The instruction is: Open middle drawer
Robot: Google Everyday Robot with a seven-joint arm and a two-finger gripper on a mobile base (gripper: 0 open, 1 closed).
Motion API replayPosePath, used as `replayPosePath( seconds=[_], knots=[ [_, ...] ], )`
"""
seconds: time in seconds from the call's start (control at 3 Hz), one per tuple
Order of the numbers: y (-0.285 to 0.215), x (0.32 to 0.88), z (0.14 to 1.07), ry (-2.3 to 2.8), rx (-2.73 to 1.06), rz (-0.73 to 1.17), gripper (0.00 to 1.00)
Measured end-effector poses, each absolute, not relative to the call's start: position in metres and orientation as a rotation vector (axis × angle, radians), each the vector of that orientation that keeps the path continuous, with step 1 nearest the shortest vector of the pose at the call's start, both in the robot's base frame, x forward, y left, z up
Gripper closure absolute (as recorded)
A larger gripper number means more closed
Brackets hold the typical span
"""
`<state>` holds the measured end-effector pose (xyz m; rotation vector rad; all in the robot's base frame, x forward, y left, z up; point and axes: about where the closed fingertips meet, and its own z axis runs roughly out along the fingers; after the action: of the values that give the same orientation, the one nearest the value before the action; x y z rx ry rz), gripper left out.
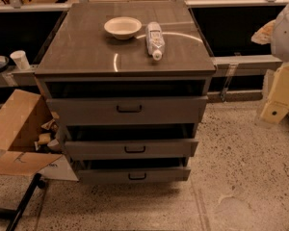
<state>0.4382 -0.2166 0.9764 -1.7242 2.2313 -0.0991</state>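
Approach stage judged: end effector (278, 97), aperture not discernible, is held well right of middle drawer (96, 149); pull handle (135, 149) must be reached.

The middle drawer (96, 149), shallow and grey-brown with a small dark central handle (135, 149), sits second of three below the table's (77, 52) front edge; the gripper (278, 100) hangs past the right edge.

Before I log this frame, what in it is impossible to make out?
Camera view, the gripper: at the right edge, away from the cabinet, partly cut off by the frame.
Camera view, inside of the middle drawer: dark, overhung by the top drawer.
Camera view, label on the bottle: too small to read.
Camera view, contents of the cardboard box: partly covered by its flap.
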Motion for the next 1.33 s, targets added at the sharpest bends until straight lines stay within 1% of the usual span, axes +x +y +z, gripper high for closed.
replayPosePath(
  seconds=[0.33, 0.67, 1.0, 1.33],
  knots=[
    [-0.217, 0.438, 0.976, 2.231, -1.724, -0.099, 0.00],
    [-0.206, 0.445, 0.936, 2.196, -1.781, -0.042, 0.00],
    [-0.190, 0.454, 0.851, 2.135, -1.855, 0.102, 0.00],
    [-0.154, 0.468, 0.784, 2.088, -1.875, 0.281, 0.00]
  ],
)
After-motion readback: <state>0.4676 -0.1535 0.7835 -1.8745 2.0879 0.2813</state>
